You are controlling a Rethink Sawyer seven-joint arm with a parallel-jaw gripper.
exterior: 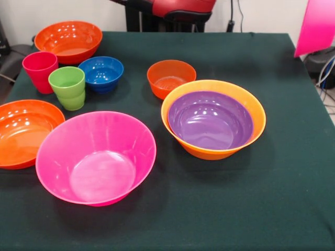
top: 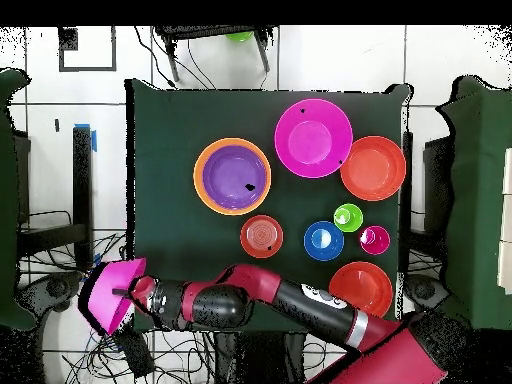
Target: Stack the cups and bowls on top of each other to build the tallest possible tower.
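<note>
Fig.: 2 cups, 8 bowls, counted.
Gripper (top: 128,292) grips 1 pink bowl (top: 110,293) off-table; purple bowl (exterior: 210,119) nests in orange bowl (exterior: 256,112); red cup (exterior: 39,69) & green cup (exterior: 68,86) upright.

dark green table cloth (exterior: 293,157). hot pink big bowl (exterior: 96,157); purple bowl (exterior: 210,119) inside orange bowl (exterior: 256,112). red-orange bowls (exterior: 68,41), (exterior: 21,133), (exterior: 171,77). blue small bowl (exterior: 101,72). red cup (exterior: 40,70), lime green cup (exterior: 68,87). red and black arm (top: 300,305), second hot pink bowl (top: 108,292) off the corner.
</note>
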